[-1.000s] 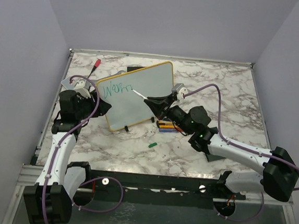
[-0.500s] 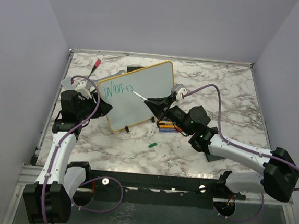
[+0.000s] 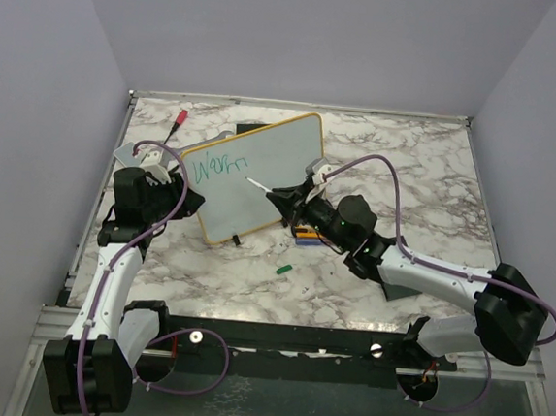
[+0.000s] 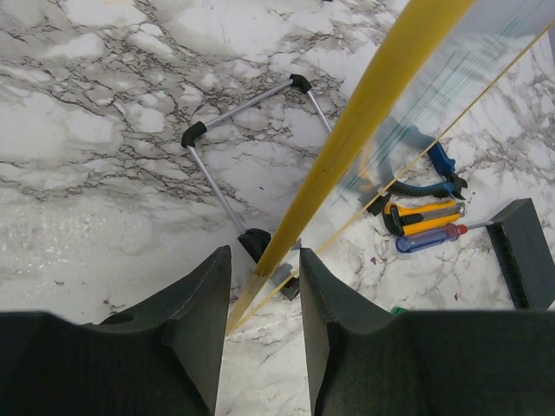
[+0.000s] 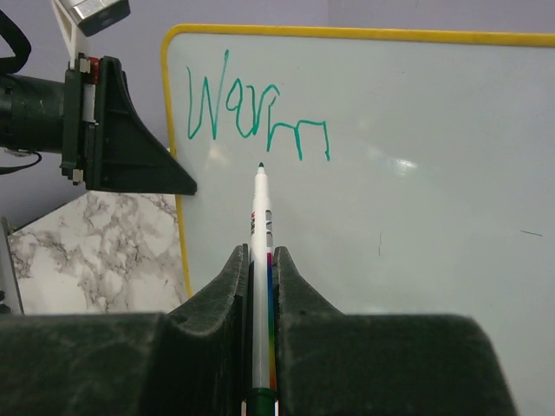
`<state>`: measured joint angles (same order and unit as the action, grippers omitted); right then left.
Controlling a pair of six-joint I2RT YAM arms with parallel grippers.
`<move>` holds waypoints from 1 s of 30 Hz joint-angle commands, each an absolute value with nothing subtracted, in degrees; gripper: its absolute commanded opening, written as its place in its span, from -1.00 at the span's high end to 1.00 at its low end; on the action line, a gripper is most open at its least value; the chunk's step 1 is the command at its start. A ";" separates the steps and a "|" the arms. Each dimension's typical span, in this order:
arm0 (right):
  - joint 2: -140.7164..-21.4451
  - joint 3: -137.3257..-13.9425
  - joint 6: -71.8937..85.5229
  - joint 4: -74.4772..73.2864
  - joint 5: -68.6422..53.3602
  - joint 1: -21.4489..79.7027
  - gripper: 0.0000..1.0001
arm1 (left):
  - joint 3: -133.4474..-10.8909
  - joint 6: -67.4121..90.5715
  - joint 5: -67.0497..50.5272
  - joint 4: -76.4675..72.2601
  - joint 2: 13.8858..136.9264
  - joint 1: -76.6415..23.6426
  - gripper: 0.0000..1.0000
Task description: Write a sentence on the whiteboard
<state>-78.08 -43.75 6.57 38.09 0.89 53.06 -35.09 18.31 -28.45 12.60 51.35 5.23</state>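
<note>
Your left tool (image 4: pixel 264 273) sits at the left edge of the whiteboard (image 3: pixel 262 173), one finger on each side of the yellow frame. A sliver of counter (image 3: pixel 407 180) shows between one finger and the frame, so you cannot tell from here whether the frame is pinched or only straddled. Behind that arm, near the back left corner, a red-handled screwdriver (image 3: pixel 180 118) lies flat. The board itself stands tilted on its wire stand (image 4: pixel 247 165) in the middle left of the counter, with its face turned toward your right arm. Near the board's upper left corner is the teal-green word "Warm" (image 5: pixel 257 117), the only writing on it. Just below that word is the tip of the white marker (image 5: pixel 261 225). Whether the tip touches the surface is not clear. Your right tool (image 3: pixel 277 196) is clamped tight on the marker's barrel. Beside it, close to the board's lower right corner, lies a small cluster of hand tools (image 3: pixel 306 234), and a green cap (image 3: pixel 283 266) rests alone nearer you.
</note>
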 commanded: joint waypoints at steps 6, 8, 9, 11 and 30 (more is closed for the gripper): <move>-77.65 -43.08 5.83 38.51 0.41 50.99 0.98 | -36.41 17.12 -27.38 12.49 50.93 5.33 0.37; -77.17 -42.34 5.76 39.16 -1.69 50.14 0.98 | -36.54 17.07 -27.25 12.49 50.89 5.36 0.39; -76.82 -41.91 5.97 39.47 -3.00 49.50 0.98 | -36.55 16.98 -27.17 12.48 50.81 5.35 0.39; -76.36 -41.34 6.37 40.00 -5.45 48.10 0.98 | -36.57 16.90 -27.16 12.47 50.72 5.36 0.43; -78.75 -44.07 4.97 39.60 -10.18 42.82 0.98 | -36.36 15.59 -26.89 12.46 48.88 5.36 0.79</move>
